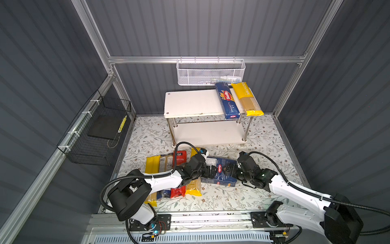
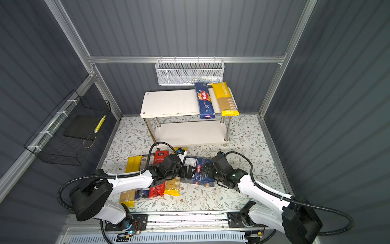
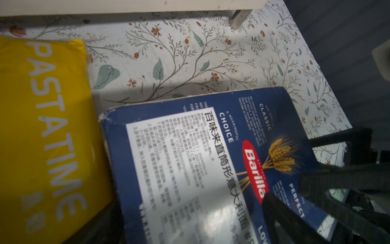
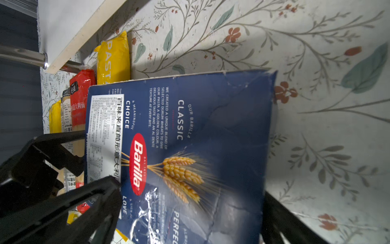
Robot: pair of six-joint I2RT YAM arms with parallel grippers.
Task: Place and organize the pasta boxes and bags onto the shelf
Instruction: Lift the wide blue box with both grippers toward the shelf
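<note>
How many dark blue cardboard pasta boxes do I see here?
2. A long narrow dark blue box lies on the white two-tier shelf's top board; a wide flat one lies on the floral tabletop in front. No others visible.

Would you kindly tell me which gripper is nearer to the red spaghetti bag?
Left. The left gripper works just beside the red bag, its arm crossing over it; the right gripper is across the wide Barilla box.

Narrow box point(image 1: 227, 101), yellow bag point(image 1: 247, 99) atop shelf point(image 1: 190, 103).
</note>
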